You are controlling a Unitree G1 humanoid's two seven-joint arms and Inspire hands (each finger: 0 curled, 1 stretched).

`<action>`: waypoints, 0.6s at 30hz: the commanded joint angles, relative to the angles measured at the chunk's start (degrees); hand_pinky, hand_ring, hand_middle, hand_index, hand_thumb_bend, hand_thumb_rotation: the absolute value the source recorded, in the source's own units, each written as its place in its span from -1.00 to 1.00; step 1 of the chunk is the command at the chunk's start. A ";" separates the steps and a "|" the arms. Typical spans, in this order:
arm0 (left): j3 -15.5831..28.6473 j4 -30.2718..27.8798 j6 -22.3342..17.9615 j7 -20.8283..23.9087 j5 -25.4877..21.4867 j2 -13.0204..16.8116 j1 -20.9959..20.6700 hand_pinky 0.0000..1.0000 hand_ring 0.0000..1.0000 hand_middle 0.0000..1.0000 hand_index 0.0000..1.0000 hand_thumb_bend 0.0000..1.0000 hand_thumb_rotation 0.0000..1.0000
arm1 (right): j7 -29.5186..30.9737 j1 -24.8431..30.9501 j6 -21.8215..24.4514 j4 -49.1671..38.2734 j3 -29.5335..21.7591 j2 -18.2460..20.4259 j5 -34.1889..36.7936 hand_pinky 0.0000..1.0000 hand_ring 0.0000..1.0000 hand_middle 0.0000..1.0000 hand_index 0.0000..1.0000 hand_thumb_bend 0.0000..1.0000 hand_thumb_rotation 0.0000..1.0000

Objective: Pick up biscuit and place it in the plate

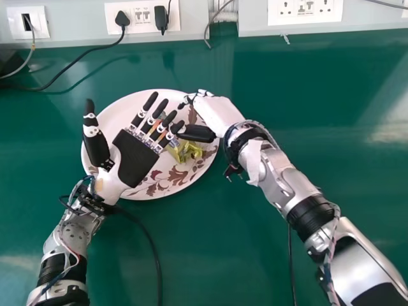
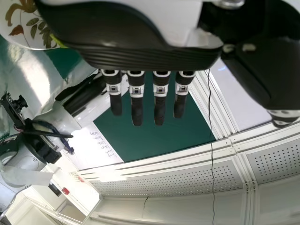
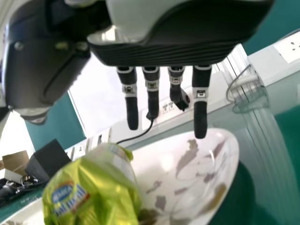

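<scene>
The biscuit packet (image 1: 186, 152) sits in the flowered plate (image 1: 109, 121) – beside it the left hand (image 1: 136, 158), palm up, has its fingers spread straight, gripping nothing – while the right hand (image 1: 217, 113), over the rim, has nearly straight, empty fingers.

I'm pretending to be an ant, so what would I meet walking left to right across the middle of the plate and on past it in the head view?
The left hand's thumb → the left hand's black palm → the yellow-green biscuit packet → the plate's right rim → the robot's right forearm.
</scene>
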 commanded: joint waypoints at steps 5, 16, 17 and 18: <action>0.22 1.00 0.46 -1.28 -0.67 0.30 0.08 0.75 0.67 0.76 0.86 1.00 0.64 | -0.45 1.96 -1.05 -3.75 -1.97 -0.82 1.33 0.03 0.54 0.86 0.57 0.93 -0.42; -0.06 1.36 -0.27 -1.72 -0.31 0.53 -0.09 0.81 0.73 0.84 0.88 1.00 0.53 | 4.81 5.71 2.56 -14.42 -5.88 -2.41 4.16 0.03 0.50 0.86 0.57 0.92 -0.43; -0.04 1.47 -0.21 -1.72 -0.34 0.56 -0.14 0.81 0.74 0.85 0.88 1.00 0.53 | 5.22 6.10 2.92 -15.55 -6.10 -2.62 4.10 0.03 0.49 0.86 0.57 0.92 -0.43; -0.03 1.47 -0.05 -1.68 -0.40 0.57 -0.15 0.81 0.74 0.85 0.88 1.00 0.53 | 5.60 6.46 3.27 -16.60 -6.30 -2.81 4.07 0.03 0.49 0.86 0.57 0.92 -0.43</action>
